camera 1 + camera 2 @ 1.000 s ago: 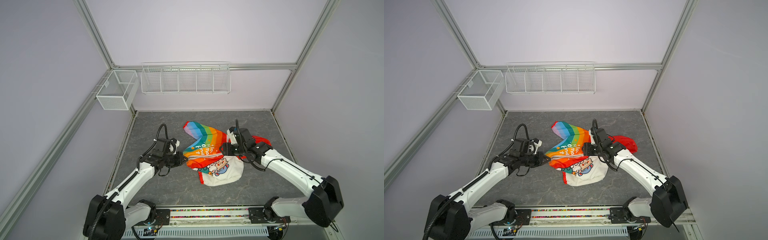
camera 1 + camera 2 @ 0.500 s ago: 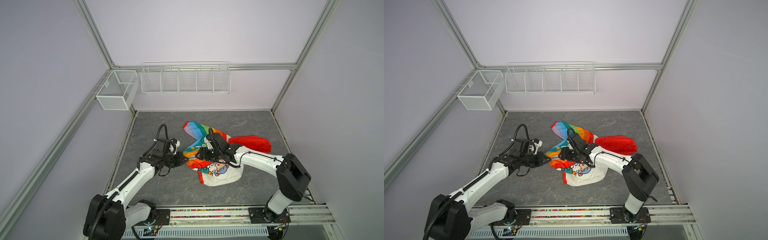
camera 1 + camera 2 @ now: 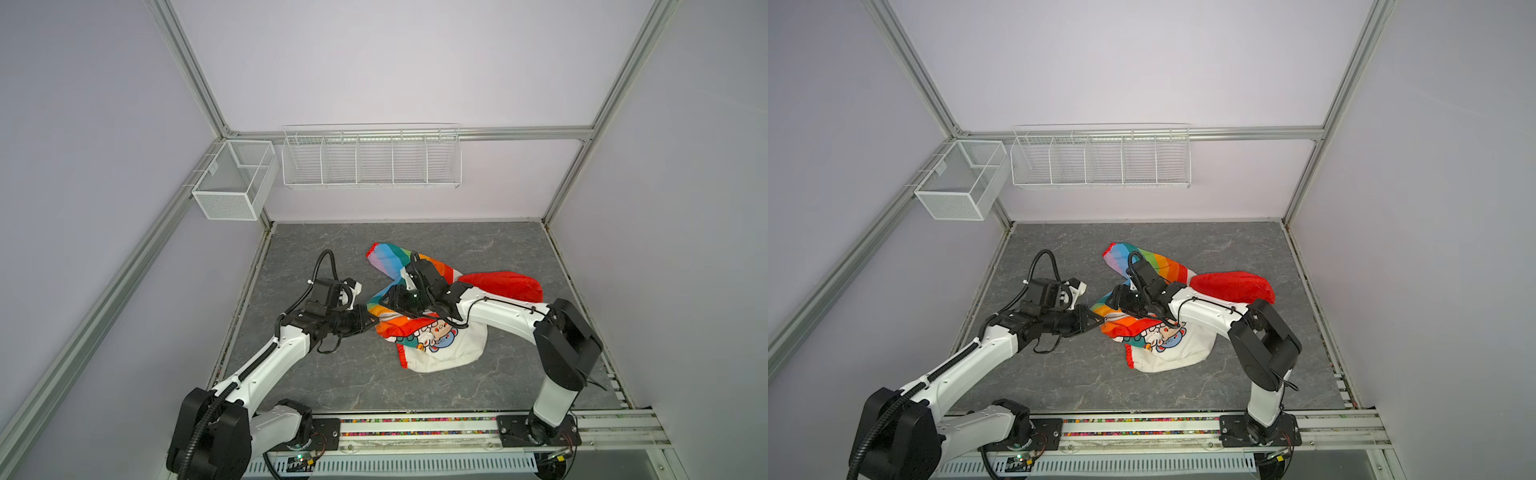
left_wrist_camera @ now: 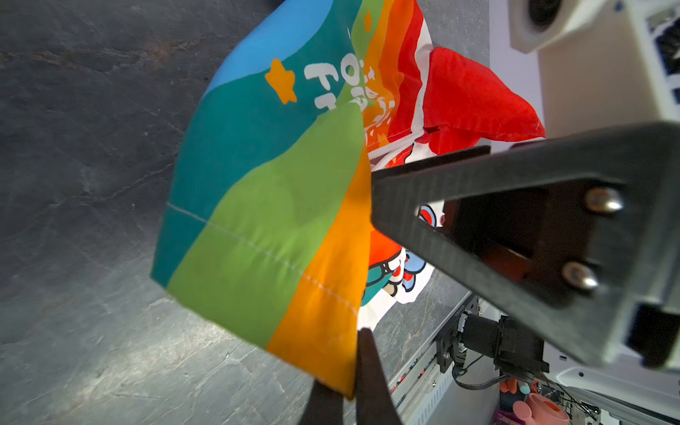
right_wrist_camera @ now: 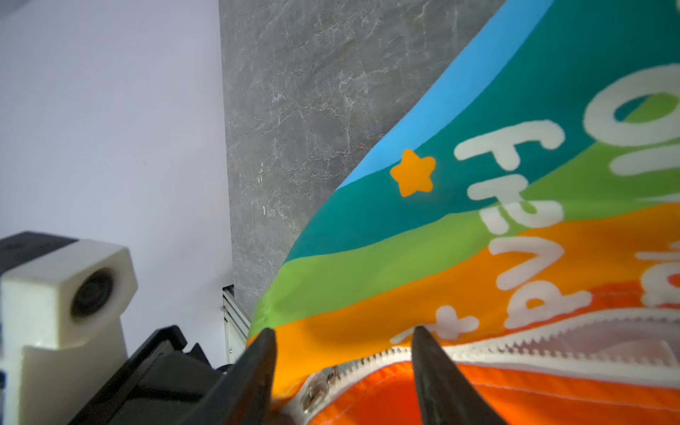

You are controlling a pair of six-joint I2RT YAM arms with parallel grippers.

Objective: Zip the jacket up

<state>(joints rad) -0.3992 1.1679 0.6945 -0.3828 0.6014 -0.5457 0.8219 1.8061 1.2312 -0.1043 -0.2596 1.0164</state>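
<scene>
Top views both show the grey stone-look table (image 3: 324, 374) with the jacket (image 3: 451, 351) bunched up near mid-table, slightly right of centre. The rainbow half runs toward the rear wall and the white cartoon half lies nearer the front rail. The red hood (image 3: 505, 284) sticks out to the right, flat on the table behind the right forearm.

Left gripper (image 3: 372, 322) comes in low from the left and meets the jacket at its left edge. Left wrist view: its fingertips (image 4: 368, 368) are pinched tight on the orange corner of the rainbow hem, and the striped fabric fans out from that pinch with the white lettering further along.

Right gripper (image 3: 386, 300) reaches across the jacket from the right and sits over the rainbow half, just beside the left gripper. Tips of the two are near each other but apart.

Right wrist view: jaws part-way apart with nothing clamped. The fingertips (image 5: 430, 368) straddle the bottom end of the white zipper (image 5: 533, 340). The metal slider (image 5: 317, 389) lies in the gap, closer to one tip — can't tell if it touches. Past the slider the two tooth rows run apart, so the zip is undone along the visible stretch. The left wrist camera (image 5: 70, 294) shows just beside that corner.
</scene>
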